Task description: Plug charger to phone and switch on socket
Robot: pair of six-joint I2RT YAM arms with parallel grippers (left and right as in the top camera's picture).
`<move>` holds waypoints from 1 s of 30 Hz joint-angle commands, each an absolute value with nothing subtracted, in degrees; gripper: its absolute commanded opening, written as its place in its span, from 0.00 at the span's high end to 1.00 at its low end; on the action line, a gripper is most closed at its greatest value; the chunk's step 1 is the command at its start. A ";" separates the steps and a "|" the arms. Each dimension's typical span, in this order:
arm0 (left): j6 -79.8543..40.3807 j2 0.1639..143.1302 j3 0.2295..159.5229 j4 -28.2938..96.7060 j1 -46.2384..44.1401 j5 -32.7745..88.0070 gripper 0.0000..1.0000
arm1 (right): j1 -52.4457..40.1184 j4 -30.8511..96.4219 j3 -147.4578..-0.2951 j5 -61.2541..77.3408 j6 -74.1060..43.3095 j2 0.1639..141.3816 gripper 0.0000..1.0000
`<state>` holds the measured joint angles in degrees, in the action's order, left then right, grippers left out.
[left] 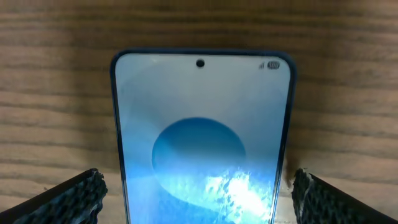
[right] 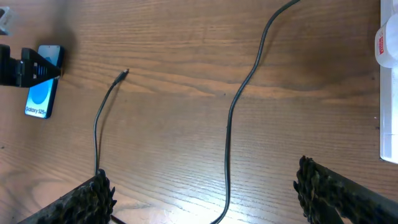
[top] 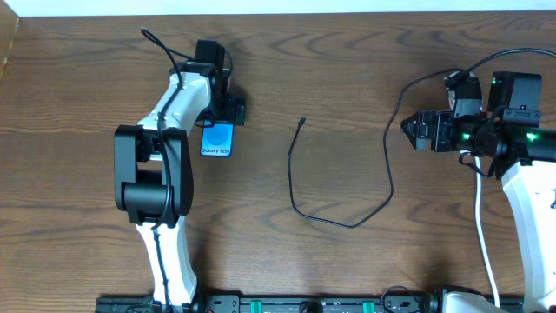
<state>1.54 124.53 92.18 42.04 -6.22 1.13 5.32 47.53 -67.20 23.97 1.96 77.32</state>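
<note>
We've got left tool [left: 197,186] spread astride phone [left: 199,124], unclamped; right tool [right: 202,177] spread, empty, over cable [right: 229,124].
Plug tip [right: 126,73] lies loose on the surface [right: 186,37], well apart from phone; we risk thin cable slipping from the pinch, or phone skidding on insertion.

The phone [left: 199,137] runs off-frame between the left gripper [left: 199,186] fingers; the socket [right: 388,93] is cropped right of the right gripper [right: 202,180].

Open lane over bare table [top: 261,261] between phone [top: 218,141] and plug tip [top: 301,120]. Phone's upper end boxed in by left gripper [left: 199,202] (fingers [left: 68,199] spread either side). Mid-table crossed by looping charger [right: 229,134]; socket [right: 388,93] at right edge.
</note>
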 commanded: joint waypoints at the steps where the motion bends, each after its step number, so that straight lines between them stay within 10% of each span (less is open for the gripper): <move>1: 1.91 127.37 91.29 41.95 -6.24 0.40 0.03 | 5.15 47.64 -68.47 24.16 1.74 77.65 0.07; 10: 0.27 128.73 90.89 45.01 -6.24 0.89 0.22 | 5.15 47.51 -68.47 24.18 -0.01 77.65 0.07; 30: -1.15 128.73 90.85 55.57 -6.20 0.86 0.13 | 5.15 47.40 -68.47 24.16 -0.01 77.65 0.05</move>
<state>-0.19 125.62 92.38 54.76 -6.22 2.68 5.32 47.37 -67.20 23.99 0.62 77.36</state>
